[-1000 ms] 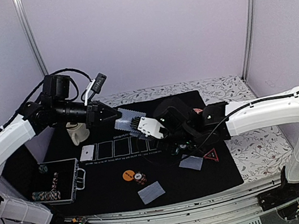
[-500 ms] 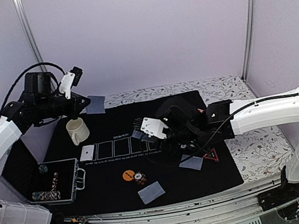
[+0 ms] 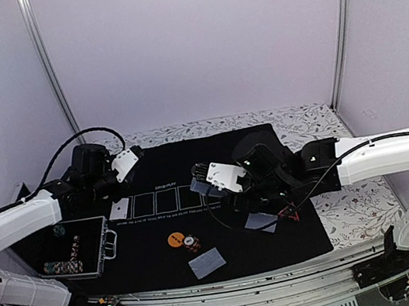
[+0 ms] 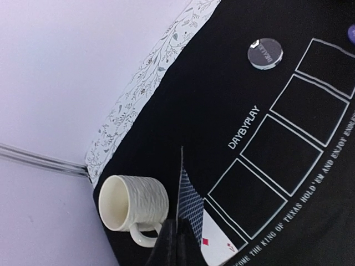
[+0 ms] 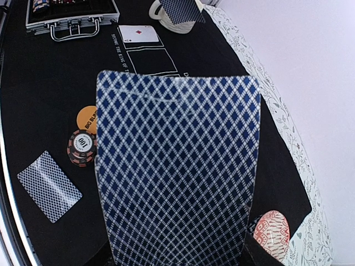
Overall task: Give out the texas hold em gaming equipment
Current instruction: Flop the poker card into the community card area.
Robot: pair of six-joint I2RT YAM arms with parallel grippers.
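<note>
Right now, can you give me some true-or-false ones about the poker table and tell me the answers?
1. The left jaws pinch a playing card. True.
2. The mug is blue. False: it is cream.
3. A face-up card lies in a box on the black mat. True.
4. The orange disc sits inside the chip case. False: it lies on the mat beside a striped chip.
5. The right jaws are empty. False: they hold a blue-backed card.

The floral-patterned table (image 3: pixel 355 210) carries a black playing mat (image 3: pixel 148 260), spread flat, leaving bare margin behind and at right
</note>
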